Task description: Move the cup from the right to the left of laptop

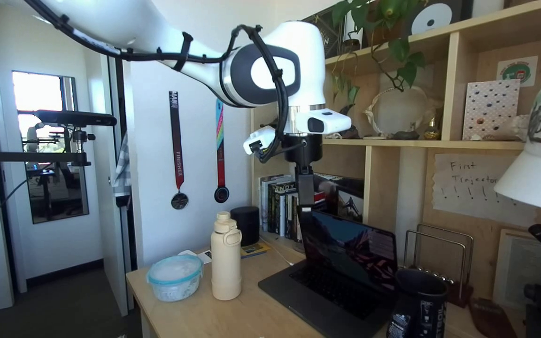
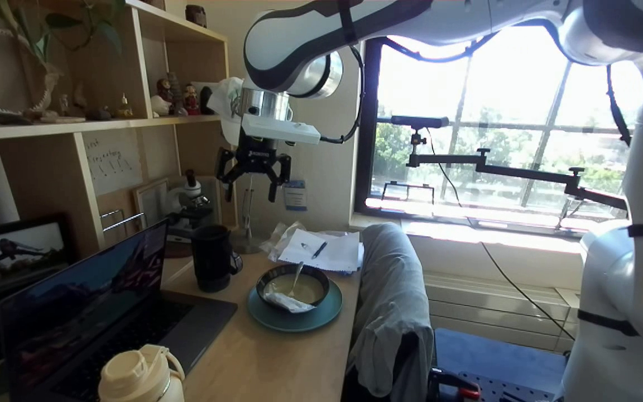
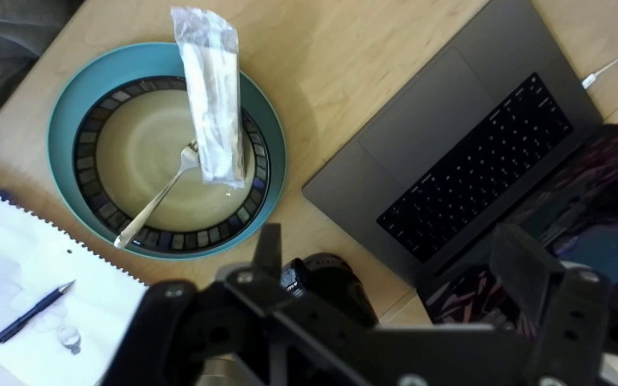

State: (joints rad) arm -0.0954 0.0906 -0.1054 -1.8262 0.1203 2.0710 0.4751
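Note:
The cup is a black mug with a handle, standing upright on the desk beside the laptop; it shows in both exterior views. In the wrist view the cup is partly hidden behind the left finger and gripper body. The dark grey laptop is open in both exterior views and in the wrist view. My gripper is open and empty, pointing down, well above the desk and higher than the cup. In the wrist view its fingers are wide apart; it also shows edge-on in an exterior view.
A cream bottle and a blue-lidded container stand on the laptop's other side. A bowl with a fork and packet sits on a teal plate near the cup. A notebook, microscope and shelf are close by.

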